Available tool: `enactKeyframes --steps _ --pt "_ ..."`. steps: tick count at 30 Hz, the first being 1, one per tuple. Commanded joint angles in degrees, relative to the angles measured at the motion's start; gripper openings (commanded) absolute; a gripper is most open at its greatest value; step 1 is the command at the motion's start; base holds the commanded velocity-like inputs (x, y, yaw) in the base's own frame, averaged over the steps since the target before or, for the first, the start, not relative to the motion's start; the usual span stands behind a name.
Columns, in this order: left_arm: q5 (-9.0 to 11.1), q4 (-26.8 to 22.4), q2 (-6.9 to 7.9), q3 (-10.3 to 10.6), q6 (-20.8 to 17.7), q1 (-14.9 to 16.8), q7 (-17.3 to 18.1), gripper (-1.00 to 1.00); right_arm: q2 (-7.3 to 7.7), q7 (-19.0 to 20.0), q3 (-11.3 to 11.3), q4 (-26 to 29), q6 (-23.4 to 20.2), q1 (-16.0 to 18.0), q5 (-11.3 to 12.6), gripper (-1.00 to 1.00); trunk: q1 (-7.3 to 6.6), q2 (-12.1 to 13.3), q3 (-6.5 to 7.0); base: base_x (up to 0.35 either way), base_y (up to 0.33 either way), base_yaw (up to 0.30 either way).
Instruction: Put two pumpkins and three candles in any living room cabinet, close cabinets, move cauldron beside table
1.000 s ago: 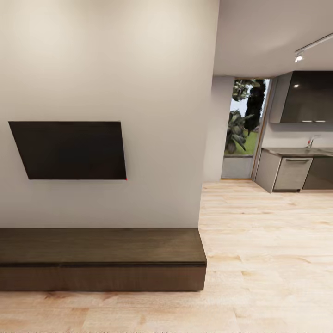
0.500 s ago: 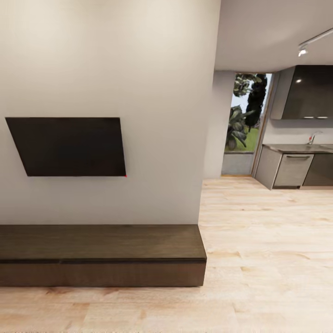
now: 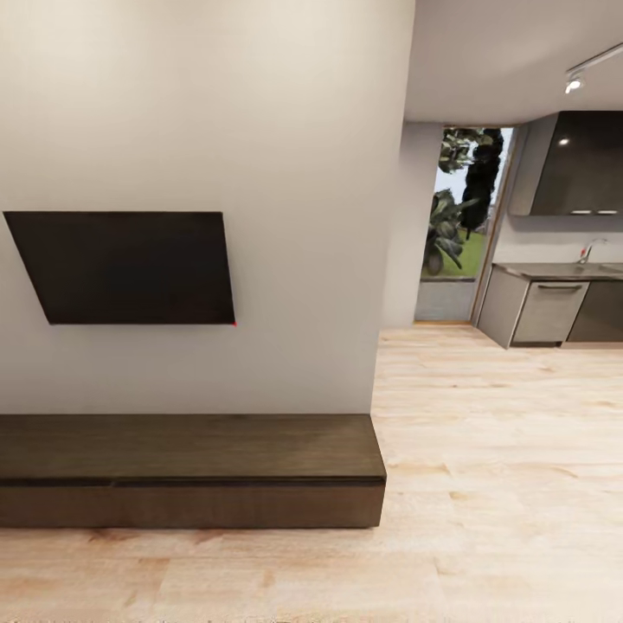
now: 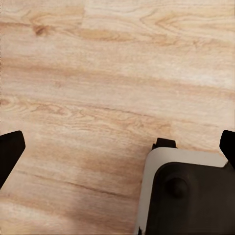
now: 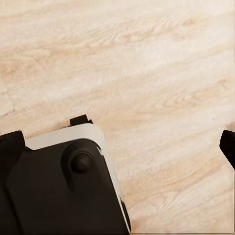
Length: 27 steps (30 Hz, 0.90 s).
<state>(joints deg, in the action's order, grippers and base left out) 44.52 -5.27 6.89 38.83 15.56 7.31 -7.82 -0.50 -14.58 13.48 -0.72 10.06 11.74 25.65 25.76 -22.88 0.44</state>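
Observation:
The long, low dark brown cabinet [image 3: 190,446] stands against the pale wall in the head view, its plain fronts shut and its flat top bare. The pumpkins, candles, cauldron and table are out of view. My left gripper [image 4: 117,149] hangs open over the wooden floor, one black fingertip [image 4: 10,152] at each side of the left wrist view and nothing between them. My right gripper [image 5: 120,144] is open too, above the floor, with one fingertip [image 5: 228,147] at the picture's edge.
A dark TV screen [image 3: 125,266] hangs on the wall above the cabinet. Wooden floor [image 3: 502,450] runs right towards grey kitchen units [image 3: 549,311] and a glass door [image 3: 459,216]. The robot's black and white base [image 4: 191,196] [image 5: 63,186] sits under both grippers.
The whole head view has drifted a little, so the cabinet and TV sit slightly higher in the picture; the camera moved, the things did not.

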Motion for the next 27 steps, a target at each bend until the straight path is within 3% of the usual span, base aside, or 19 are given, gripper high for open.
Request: enactKeyframes --steps 1,27 --pt "0.2 -0.1 0.04 0.5 0.3 -0.3 -0.4 1.00 -0.03 -0.1 0.5 -0.1 0.2 -0.3 0.5 1.00 0.02 0.0 -0.12 0.000 0.000 0.000" --pt "0.1 -0.1 -0.46 2.3 0.8 -1.6 -0.4 1.00 -0.03 -0.1 0.7 0.0 0.2 -1.5 0.4 1.00 0.02 0.0 -2.58 0.000 0.000 0.000"
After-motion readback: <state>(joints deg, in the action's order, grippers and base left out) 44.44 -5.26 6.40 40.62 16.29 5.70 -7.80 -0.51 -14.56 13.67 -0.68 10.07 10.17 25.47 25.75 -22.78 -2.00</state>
